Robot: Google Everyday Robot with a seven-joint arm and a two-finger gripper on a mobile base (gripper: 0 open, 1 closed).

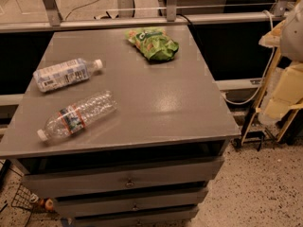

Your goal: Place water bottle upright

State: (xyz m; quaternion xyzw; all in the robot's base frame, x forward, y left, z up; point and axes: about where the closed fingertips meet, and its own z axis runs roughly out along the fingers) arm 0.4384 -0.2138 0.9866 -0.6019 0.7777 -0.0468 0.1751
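Item 1: water bottle [78,116], clear and ribbed with a red-and-dark label band. It lies on its side at the lower left of the grey table top [156,103], white cap toward the lower left corner and base toward the centre.
Item 2: second bottle [64,74] with a white-and-blue label, upper left. It lies on its side with its cap pointing right, apart from item 1.
Item 3: drawers [128,176], below the table top, lower centre.
Item 4: green snack bag [152,42], upper centre, lying flat.
Item 5: pale cream parts [289,86] at the right edge, off the table; identity cannot be told.
Item 6: gripper, not clearly made out; whether wide or narrow cannot be told.
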